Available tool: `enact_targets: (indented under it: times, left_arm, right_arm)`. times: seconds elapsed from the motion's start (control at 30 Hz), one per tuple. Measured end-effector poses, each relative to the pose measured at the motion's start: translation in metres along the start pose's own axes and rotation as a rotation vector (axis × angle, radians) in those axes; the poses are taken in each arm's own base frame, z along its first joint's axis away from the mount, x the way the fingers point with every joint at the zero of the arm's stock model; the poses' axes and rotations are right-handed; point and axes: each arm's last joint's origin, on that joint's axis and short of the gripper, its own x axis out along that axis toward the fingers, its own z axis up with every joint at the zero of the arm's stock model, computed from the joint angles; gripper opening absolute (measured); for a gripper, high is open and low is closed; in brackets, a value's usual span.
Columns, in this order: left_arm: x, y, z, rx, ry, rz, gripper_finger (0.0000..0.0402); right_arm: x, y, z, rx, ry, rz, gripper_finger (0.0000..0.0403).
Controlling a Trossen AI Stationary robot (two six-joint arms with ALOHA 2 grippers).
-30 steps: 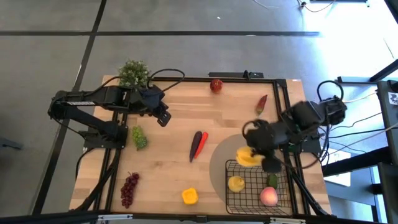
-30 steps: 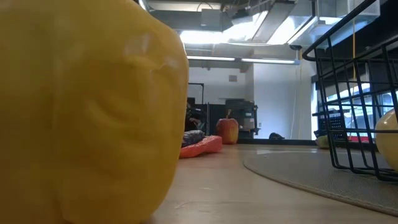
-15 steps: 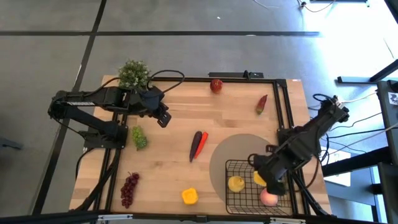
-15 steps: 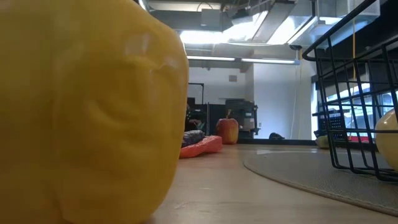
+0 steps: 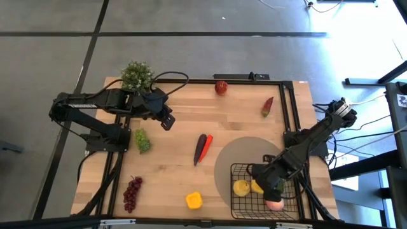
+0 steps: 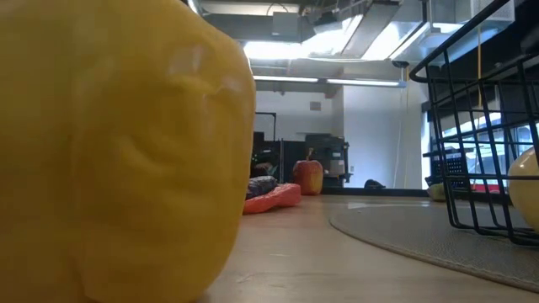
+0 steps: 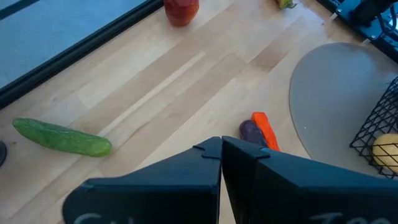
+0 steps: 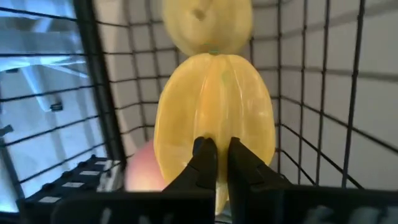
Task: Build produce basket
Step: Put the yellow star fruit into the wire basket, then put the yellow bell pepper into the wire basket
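Since a second ago the right arm has swung from beside the basket's far edge down into it, carrying the yellow star fruit along; the left arm has not shifted. The right tool (image 5: 275, 188) now sits low inside the black wire basket (image 5: 236, 170), its two fingers pinched nearly together on the near end of the star fruit, which the right wrist view shows hanging in front of the mesh wall with the pear (image 8: 207, 23) just beyond it and touching its far tip. A pink peach (image 5: 275, 203) lies in the basket's near corner, right beside the tool. From above, the pear rests at the basket's left side.

The basket stands on a round grey mat (image 5: 238, 152) toward the right front of the bench (image 5: 178, 114). Outside it, well apart from each other, lie the red apple (image 5: 220, 87) at the far edge, a red chili (image 5: 268, 105), a purple and an orange piece (image 5: 203, 147) side by side mid-bench, green grapes (image 5: 142, 140), purple grapes (image 5: 132, 193) and the yellow pepper (image 5: 194, 200) near the front edge. A cucumber (image 7: 61, 137) shows in the left wrist view.

The left tool (image 5: 166, 121) hangs over the bench's left part near a potted plant (image 5: 137, 75), fingers closed together and holding nothing
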Motion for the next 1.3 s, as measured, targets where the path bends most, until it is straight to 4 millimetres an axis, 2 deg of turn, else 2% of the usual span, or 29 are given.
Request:
enact_targets:
  times: [0.2, 0.37, 0.77, 0.9, 1.1, 1.3]
  left_arm:
    - [0.000, 0.000, 0.000, 0.013, 0.001, 0.000, 0.0000]
    - [0.000, 0.000, 0.000, 0.035, 0.007, -0.006, 0.0000]
    - [0.000, 0.000, -0.001, 0.038, 0.014, -0.007, 0.0000]
    - [0.000, 0.000, -0.001, 0.038, 0.019, -0.012, 0.0000]
    - [0.000, 0.001, -0.002, 0.039, 0.031, -0.005, 0.0000]
    - [0.000, 0.001, -0.005, -0.154, 0.093, -0.036, 0.0000]
  right_arm:
    - [0.023, -0.012, -0.007, 0.078, 0.039, -0.003, 0.0000]
    - [0.029, -0.017, -0.007, 0.104, 0.067, 0.012, 0.0005]
    - [0.033, -0.026, 0.003, 0.143, 0.067, 0.071, 0.0088]
    - [0.024, -0.023, 0.012, 0.124, 0.068, 0.140, 0.0108]
    - [0.004, -0.015, 0.026, 0.148, 0.049, 0.216, 0.0111]
    - [-0.033, -0.006, 0.035, 0.179, -0.006, 0.178, 0.0112]
